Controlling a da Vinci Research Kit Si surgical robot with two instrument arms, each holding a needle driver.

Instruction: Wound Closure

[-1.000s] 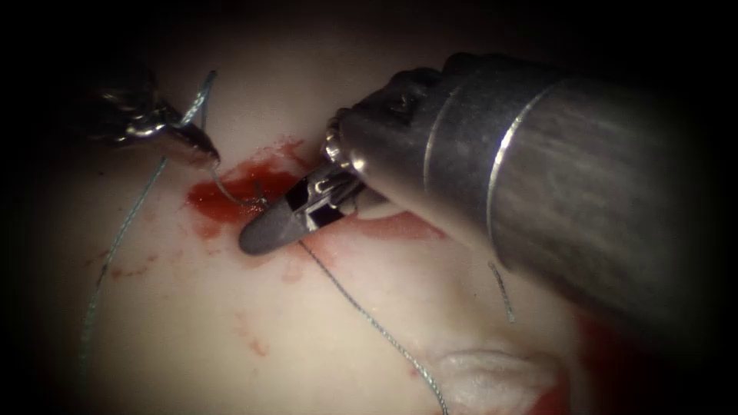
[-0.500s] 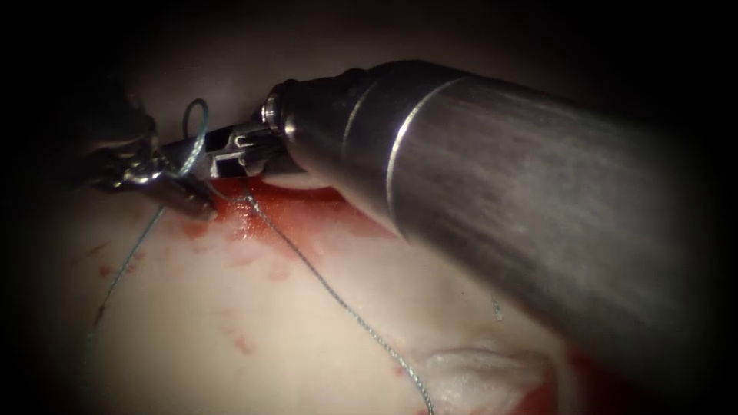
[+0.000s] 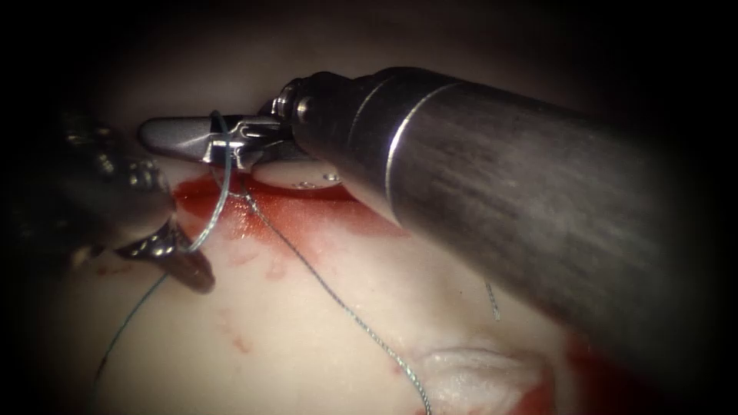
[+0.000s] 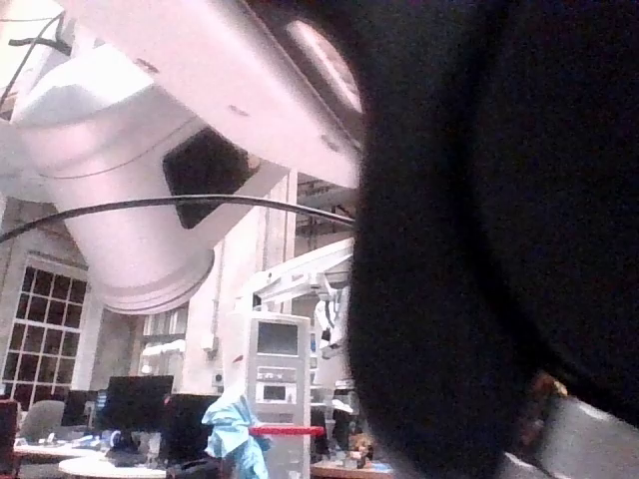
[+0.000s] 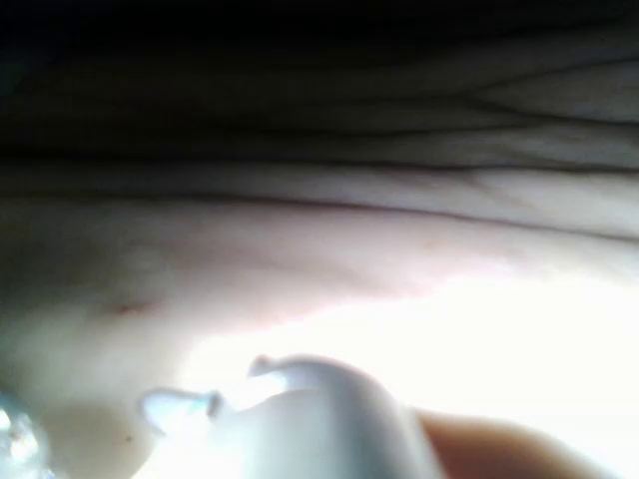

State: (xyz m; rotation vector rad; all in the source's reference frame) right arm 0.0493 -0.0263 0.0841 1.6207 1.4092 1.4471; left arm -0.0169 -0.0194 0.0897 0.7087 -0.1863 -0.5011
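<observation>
My right tool (image 3: 151, 131) comes in from the right on a wide shaft and lies level above the red fluid (image 3: 307, 215), its jaws pointing left and shut. A loop of thread (image 3: 223, 165) is draped over those jaws near their hinge. My left tool (image 3: 198, 278) sits lower on the left, shut on the thread just below that loop. From the stitch at the cut (image 3: 246, 198), one strand runs down and right across the tissue (image 3: 307, 346). Another strand trails down and left from the left tool. The right wrist view shows pale tissue (image 5: 349, 259) from very close.
A short cut end of thread (image 3: 492, 301) lies beside the right shaft. A pale raised fold of tissue (image 3: 477, 373) with more red fluid sits at the lower right. The right shaft covers much of the tissue on that side.
My right tool left the wound, swung up and left, and now reaches further left. My left tool dropped down and left with the thread, which now loops over the right jaws.
</observation>
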